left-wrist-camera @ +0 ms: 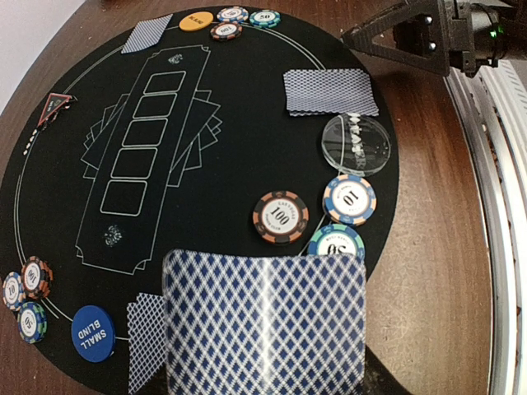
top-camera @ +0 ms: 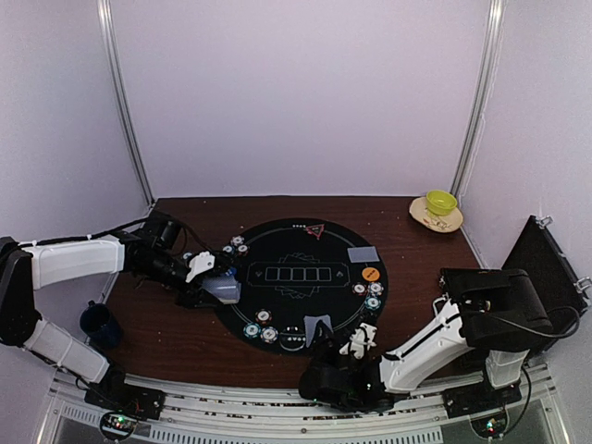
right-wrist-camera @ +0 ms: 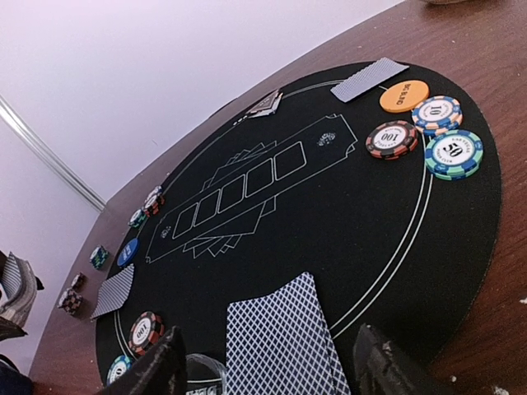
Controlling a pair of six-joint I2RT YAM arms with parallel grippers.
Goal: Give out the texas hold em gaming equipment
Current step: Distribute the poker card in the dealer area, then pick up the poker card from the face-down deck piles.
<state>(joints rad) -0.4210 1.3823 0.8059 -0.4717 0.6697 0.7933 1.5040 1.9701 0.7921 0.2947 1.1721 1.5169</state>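
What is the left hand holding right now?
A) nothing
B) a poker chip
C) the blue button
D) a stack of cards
D: the left hand is closed on a stack of cards, whose blue-patterned backs fill the bottom of its wrist view.

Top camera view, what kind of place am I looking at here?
Likely a robot test booth staged as a small poker table: plain pale walls with metal corner posts, two robot arms, and a round black poker mat with poker chips and playing cards.
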